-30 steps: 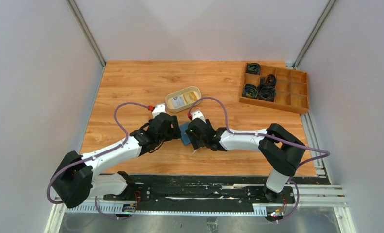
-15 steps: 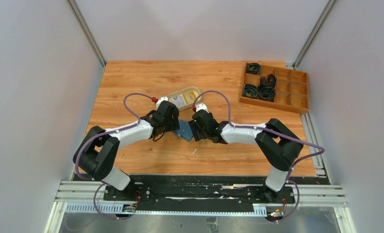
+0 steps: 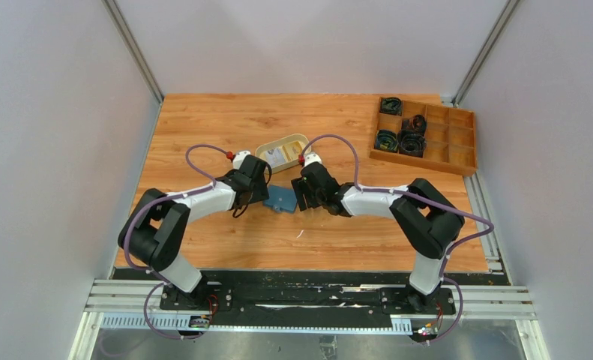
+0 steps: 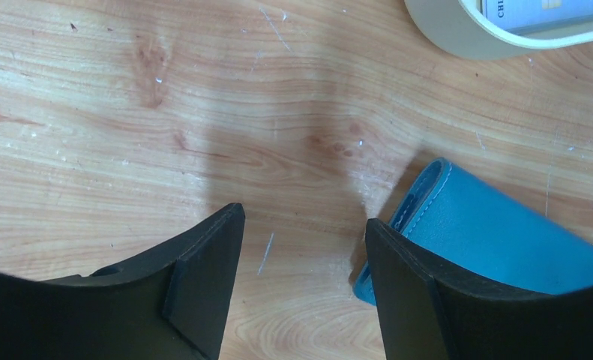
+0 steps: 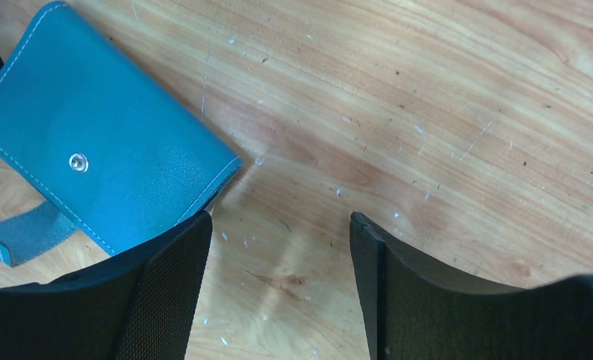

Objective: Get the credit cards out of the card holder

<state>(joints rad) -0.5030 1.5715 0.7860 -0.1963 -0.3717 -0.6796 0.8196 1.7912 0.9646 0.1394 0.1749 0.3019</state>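
- Tabletop [image 3: 203,127] of orange-brown wood fills the middle of the overhead view and carries everything below.
- Left arm [image 3: 196,202] and right arm [image 3: 383,201] rise from the bottom edge and bend inward, so the 2 wrists face each other near the center of the frame.
- Wooden compartment box [image 3: 462,135] sits at the upper right of the overhead view, with dark coiled things in its left compartments.
- Cream oval tray [image 3: 259,156] lies just above the 2 wrists at center. Its rim [image 4: 458,37] shows at the upper right of the left wrist view.
- Card holder [image 3: 282,199], blue and folded over, lies flat on the tabletop between the 2 hands and just below the tray.
- Left hand [image 4: 304,225] is spread wide and pinches nothing. The card holder [image 4: 495,232] lies at the lower right of its view, beside the right-side finger; whether they touch cannot be told.
- Right hand [image 5: 278,225] is also spread wide and holds nothing. The card holder [image 5: 106,157] fills the upper left of its view, one corner passing behind the left-side finger.
- Credit cards [image 3: 282,155] lie inside the tray, pale with a yellow patch. 1 printed card [image 4: 540,11] shows at the top right of the left wrist view.
- Closing tab [image 5: 23,232] lies loose at the lower left of the right wrist view.
- Metal snap [image 5: 77,161] sits on the holder's outer face.
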